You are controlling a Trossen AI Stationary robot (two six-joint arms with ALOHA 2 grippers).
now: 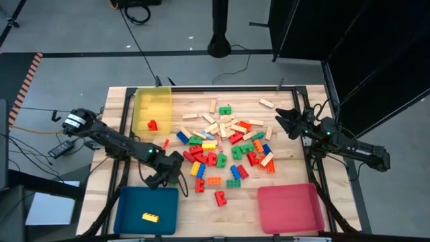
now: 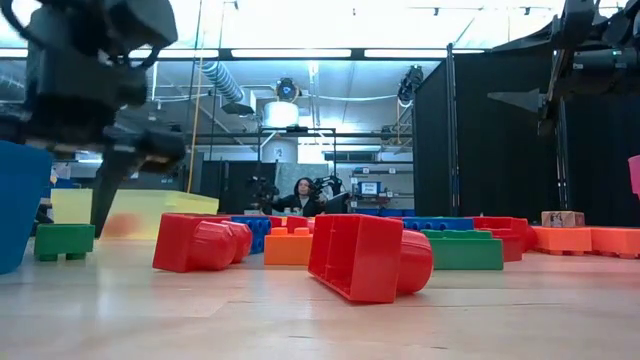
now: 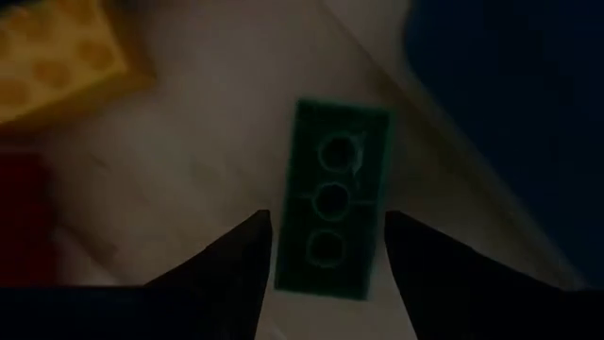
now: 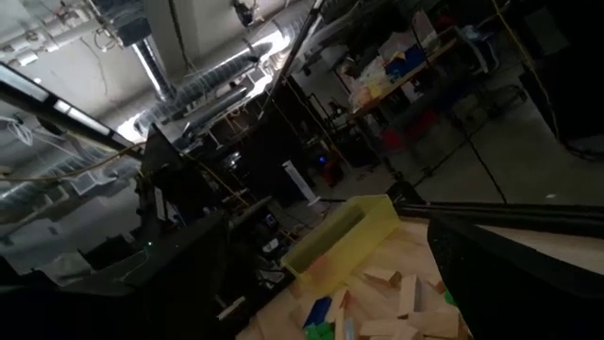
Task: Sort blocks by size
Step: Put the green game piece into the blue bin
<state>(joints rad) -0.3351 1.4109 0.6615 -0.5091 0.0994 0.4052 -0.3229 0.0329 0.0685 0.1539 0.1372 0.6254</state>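
My left gripper [image 3: 326, 241] hung with fingers apart astride a green block [image 3: 332, 198] lying flat just beside the blue tray [image 1: 146, 208]. I judged a skewed close could spin it toward the tray wall (little room there). My right gripper [image 1: 287, 121] waited open, well apart

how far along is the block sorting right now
Barely begun. Done: one red block lies in the yellow tray and one yellow block in the blue tray; the pink tray holds nothing. In hand: the left gripper, fingers open, straddles a green block beside the blue tray, not yet gripped. The right gripper waits open at the table's right side. Left: the central pile.
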